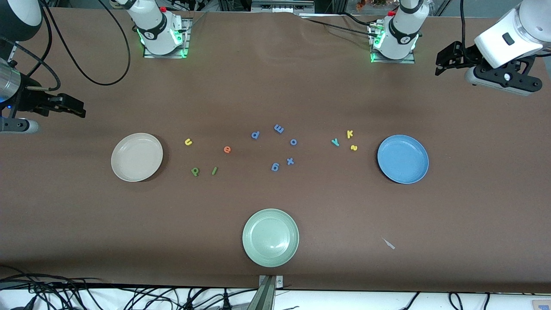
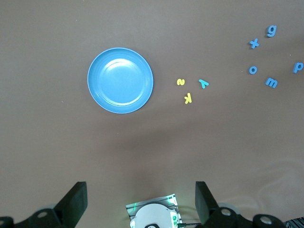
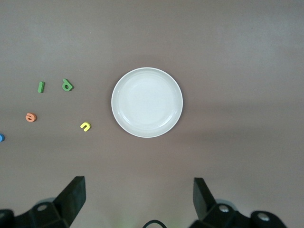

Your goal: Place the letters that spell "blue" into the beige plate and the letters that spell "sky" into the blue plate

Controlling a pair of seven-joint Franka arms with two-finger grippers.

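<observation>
While nothing is yet picked up, both arms wait high over the table ends, so every risk lies in the approach.

- Right gripper (image 1: 72, 108): jaws spread wide, empty, over bare table at about 10 o'clock of the beige plate (image 1: 137, 157).
- "blue" set, at 3 o'clock of that plate: yellow u (image 1: 188, 141), dark green b (image 1: 195, 172), light green l (image 1: 214, 171), orange e (image 1: 227, 149). None is in the plate. The b and l lie near each other, so a wide descent on one could shove the other. All four are thin and flat, and fingers that stop too high would close on air, while fingers that go too low would scrape the tabletop.
- Periwinkle letters (image 1: 279, 128): a loose group mid-table, at 12 o'clock of the pale green plate (image 1: 270, 237). They are distractors, and a grab here would spoil the sort.
- "sky" set, at 9 o'clock of the blue plate (image 1: 403, 159): teal y (image 1: 335, 142), yellow k (image 1: 350, 134), yellow s (image 1: 354, 147). They are tightly clustered, so two letters might get pinched together. The yellow of k and s matches the u, so sorting by colour would misroute one.
- Left gripper (image 1: 447, 58): fingers apart, carrying nothing, over the left arm's end of the table at about 1 o'clock of the blue plate.
- Both plates are shallow, so a letter released from too high might bounce out.
</observation>
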